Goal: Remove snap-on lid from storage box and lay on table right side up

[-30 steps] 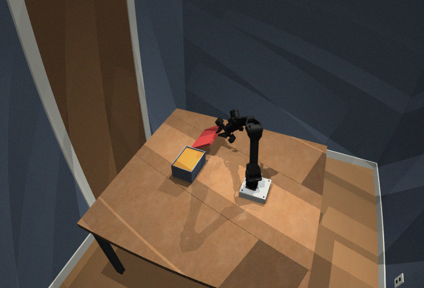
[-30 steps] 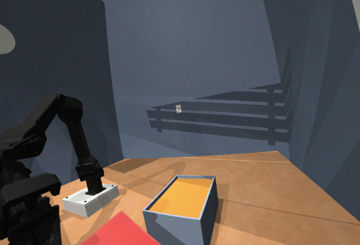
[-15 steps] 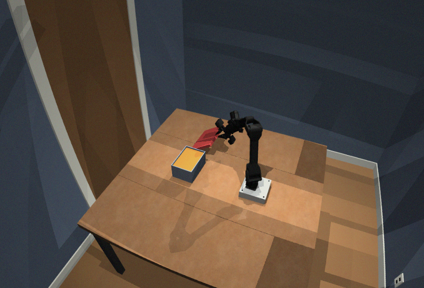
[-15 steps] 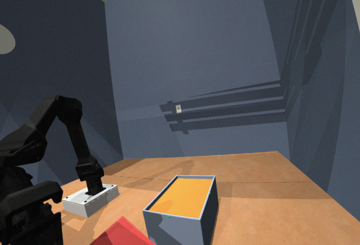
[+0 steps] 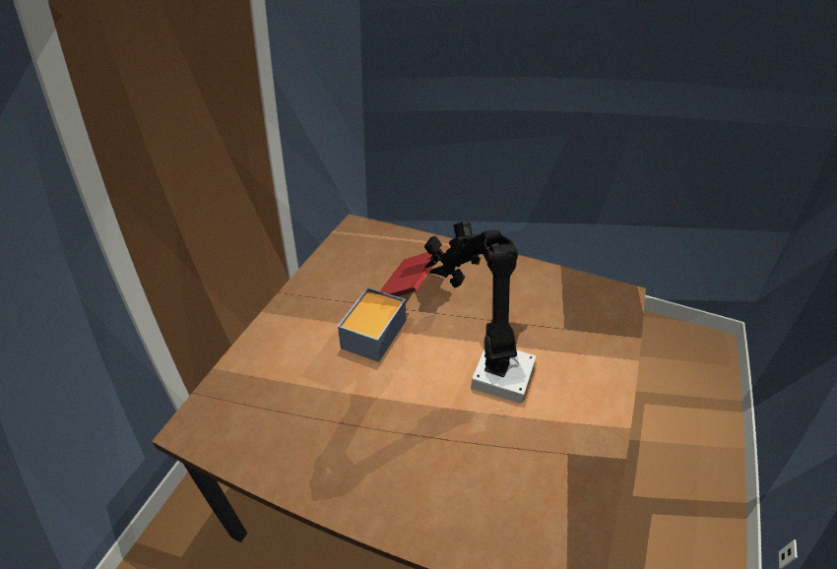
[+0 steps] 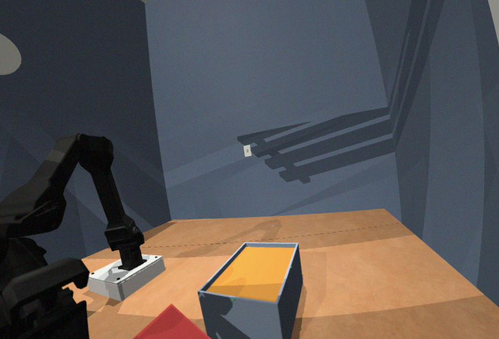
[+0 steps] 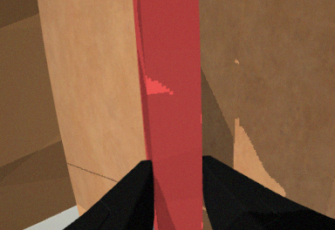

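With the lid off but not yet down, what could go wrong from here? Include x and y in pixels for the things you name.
The red lid (image 5: 406,276) (image 6: 171,325) (image 7: 172,66) is tilted in the hand (image 5: 435,267) (image 7: 176,169), so it might land on an edge instead of lying flat. In the top view its lower end is close to the open storage box (image 5: 359,341) (image 6: 244,314); swinging that way might nudge the box. Pinched near one end, the lid could also pivot on touching the table.

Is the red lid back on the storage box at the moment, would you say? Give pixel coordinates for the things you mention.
No, the box (image 5: 360,344) (image 6: 244,315) stands open with its orange inside showing, and the red lid (image 5: 406,275) (image 6: 171,324) (image 7: 174,66) is off it.
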Controlling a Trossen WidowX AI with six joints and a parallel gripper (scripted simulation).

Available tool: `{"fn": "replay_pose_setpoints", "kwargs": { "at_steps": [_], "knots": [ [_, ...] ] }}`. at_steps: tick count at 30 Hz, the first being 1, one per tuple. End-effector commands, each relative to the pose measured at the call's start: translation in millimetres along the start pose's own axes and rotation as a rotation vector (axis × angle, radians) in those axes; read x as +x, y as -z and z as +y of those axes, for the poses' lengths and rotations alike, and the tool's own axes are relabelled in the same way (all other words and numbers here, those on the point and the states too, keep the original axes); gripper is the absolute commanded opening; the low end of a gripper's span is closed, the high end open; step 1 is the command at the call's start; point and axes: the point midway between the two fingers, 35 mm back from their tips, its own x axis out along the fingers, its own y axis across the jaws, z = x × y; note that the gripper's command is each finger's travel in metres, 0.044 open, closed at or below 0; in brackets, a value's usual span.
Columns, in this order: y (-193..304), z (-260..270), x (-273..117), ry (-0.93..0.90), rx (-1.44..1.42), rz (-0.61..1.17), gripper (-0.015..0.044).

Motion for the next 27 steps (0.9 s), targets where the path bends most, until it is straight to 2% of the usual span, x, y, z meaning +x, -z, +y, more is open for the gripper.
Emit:
{"fn": "replay_pose_setpoints", "kwargs": {
  "at_steps": [1, 27],
  "knots": [
    [1.1, -5.0, 3.9, 0.002, -0.001, 0.005, 0.0000],
    [1.2, -21.1, 17.3, 0.002, -0.001, 0.005, 0.0000]
  ]
}}
